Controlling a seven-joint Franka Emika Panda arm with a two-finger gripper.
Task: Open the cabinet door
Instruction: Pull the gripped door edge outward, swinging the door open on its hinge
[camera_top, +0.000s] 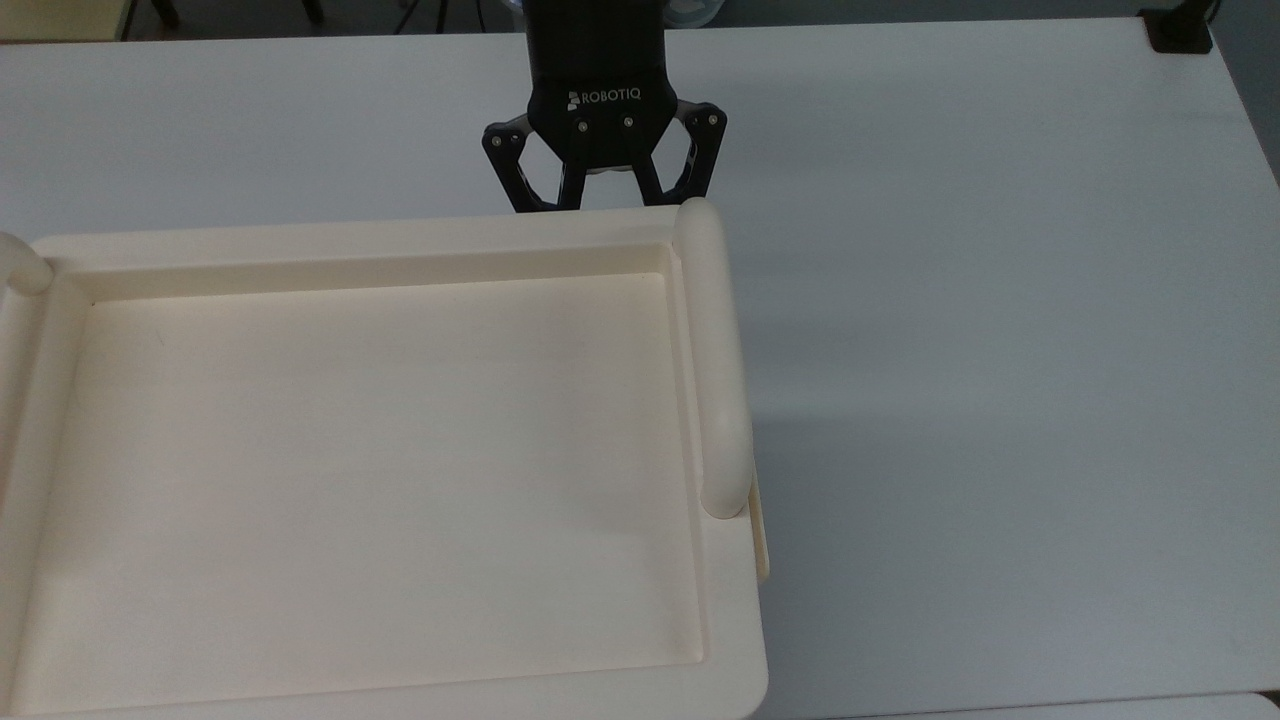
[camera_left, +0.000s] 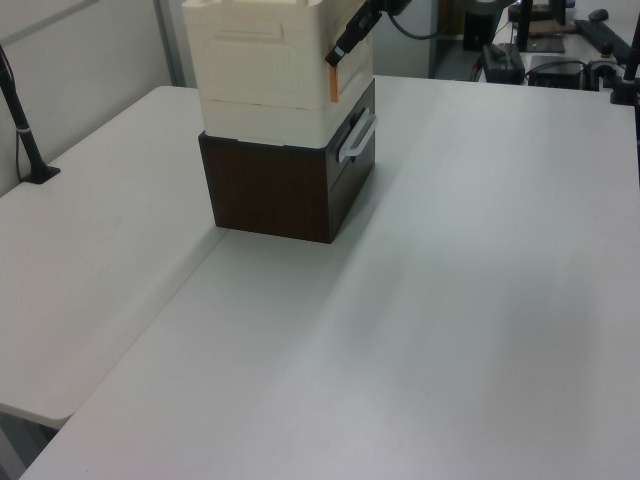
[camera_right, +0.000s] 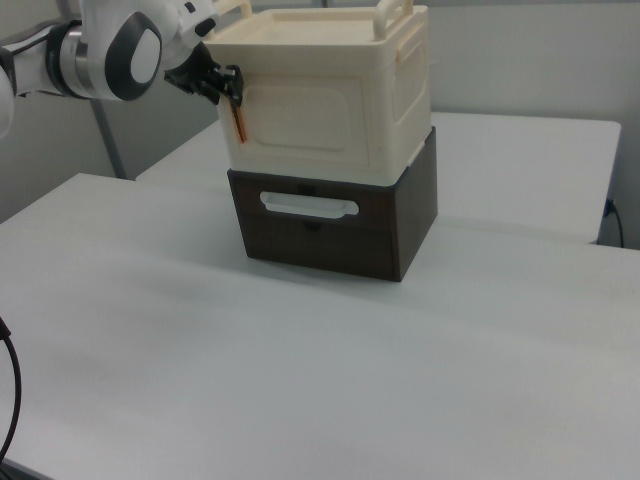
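Right view is showing the flat cream rectangular cabinet door sitting flush in the front of the large cream plastic cabinet, so the opening seems not yet begun. The black two-finger gripper is hovering with its fingers spread apart, holding nothing, the door's thin orange edge strip just below them. Beneath the fingers a dark brown wooden drawer box is carrying the cabinet on the white table; nothing is blocking the approach.

White table (bare elsewhere) bears brown drawer unit.
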